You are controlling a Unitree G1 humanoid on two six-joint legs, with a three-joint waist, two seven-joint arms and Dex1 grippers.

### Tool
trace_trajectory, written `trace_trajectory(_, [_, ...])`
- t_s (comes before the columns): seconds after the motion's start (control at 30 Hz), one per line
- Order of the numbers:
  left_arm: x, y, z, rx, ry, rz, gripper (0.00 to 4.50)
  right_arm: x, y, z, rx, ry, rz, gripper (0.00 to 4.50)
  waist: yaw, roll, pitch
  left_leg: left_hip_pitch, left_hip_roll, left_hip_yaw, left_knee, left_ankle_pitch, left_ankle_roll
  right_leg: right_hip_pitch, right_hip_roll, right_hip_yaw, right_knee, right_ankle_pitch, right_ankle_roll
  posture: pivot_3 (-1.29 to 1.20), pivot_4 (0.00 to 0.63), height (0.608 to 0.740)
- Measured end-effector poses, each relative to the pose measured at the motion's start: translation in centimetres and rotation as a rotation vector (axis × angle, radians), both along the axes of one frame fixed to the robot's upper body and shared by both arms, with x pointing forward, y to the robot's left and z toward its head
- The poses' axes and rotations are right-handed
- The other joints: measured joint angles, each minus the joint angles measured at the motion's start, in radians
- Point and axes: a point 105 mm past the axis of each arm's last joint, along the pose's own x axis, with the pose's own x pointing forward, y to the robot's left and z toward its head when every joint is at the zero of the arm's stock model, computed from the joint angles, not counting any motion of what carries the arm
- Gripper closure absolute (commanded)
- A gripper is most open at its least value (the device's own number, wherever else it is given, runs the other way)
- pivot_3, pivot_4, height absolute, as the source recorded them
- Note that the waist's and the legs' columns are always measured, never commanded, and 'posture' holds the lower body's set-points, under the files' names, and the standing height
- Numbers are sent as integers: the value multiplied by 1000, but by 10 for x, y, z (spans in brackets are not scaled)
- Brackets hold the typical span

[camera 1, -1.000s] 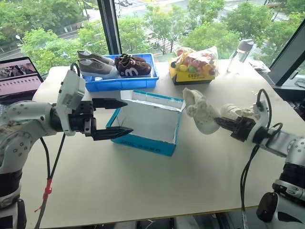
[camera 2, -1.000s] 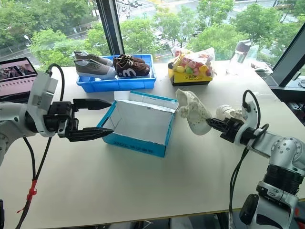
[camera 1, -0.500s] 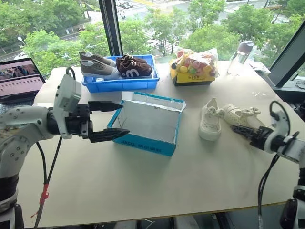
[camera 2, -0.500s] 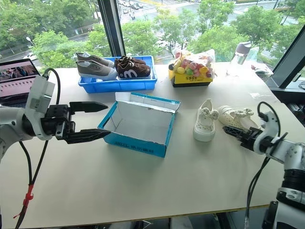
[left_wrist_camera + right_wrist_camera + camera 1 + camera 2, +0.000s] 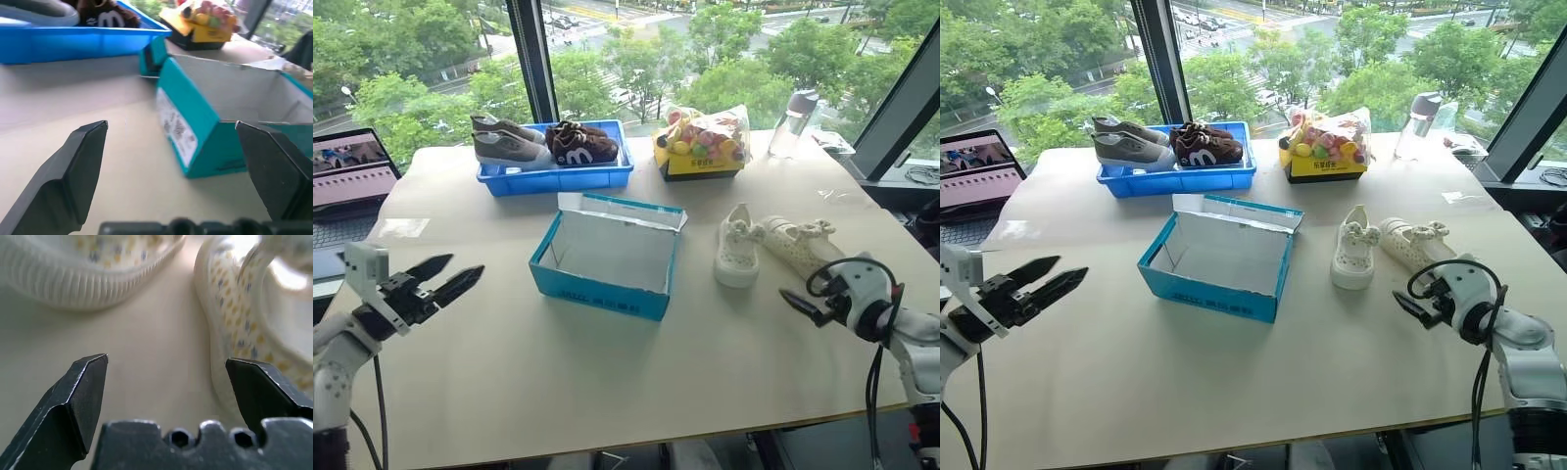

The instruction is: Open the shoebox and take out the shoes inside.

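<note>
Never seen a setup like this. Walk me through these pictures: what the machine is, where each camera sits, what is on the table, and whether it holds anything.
This is a two-armed humanoid robot. Two pictures come from cameras on its head, looking down over the table. The other two come from cameras on its wrists, looking along the black fingers.

On the table stands the open blue shoebox, with nothing to be seen inside. The two cream lacy shoes lie beside it, on the robot's right. Further back are a blue tray with grey sneakers and brown shoes, a bag of snacks, a bottle and a laptop.

The left gripper and the right gripper are both open and hold nothing.
</note>
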Motion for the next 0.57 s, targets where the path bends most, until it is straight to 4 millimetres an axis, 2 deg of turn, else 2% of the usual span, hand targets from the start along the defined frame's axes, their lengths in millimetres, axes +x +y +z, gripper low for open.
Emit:
trace_trajectory(0.07, [-7, 13, -20, 49, 15, 142, 0, -5, 0, 5, 71, -120, -44, 25, 9, -1, 0, -1, 1, 0, -1, -2, 0, -1, 1, 0, -2, 0, 0, 0, 150, 740])
trace_trajectory(0.2, [-19, 16, -45, 63, 31, 249, 0, -15, 7, -15, 153, -168, -100, 25, 24, -1, -1, -4, 2, -1, 0, -2, 0, -2, -1, -1, -3, 0, 0, 0, 150, 740])
trace_trajectory(0.33, [-25, 5, -62, 90, 38, 264, 0, -25, 9, -36, 159, -153, -150, 25, 28, 0, -3, -2, 2, -1, 0, -2, 0, 0, -2, -1, -3, 0, 0, 0, 150, 740])
trace_trajectory(0.43, [-29, -8, -81, 105, 77, 253, 0, -39, 11, -60, 178, -115, -201, 25, 26, -1, -4, 0, 3, -1, 0, -2, 0, 1, 0, -1, -2, -1, 0, 0, 150, 740])
trace_trajectory(0.57, [-26, -27, -86, 175, 46, 238, 0, -44, 12, -63, 169, -119, -196, 25, 21, -2, -5, 3, 3, 0, 1, -2, 0, 5, 1, -1, -2, -1, 0, 0, 150, 740])
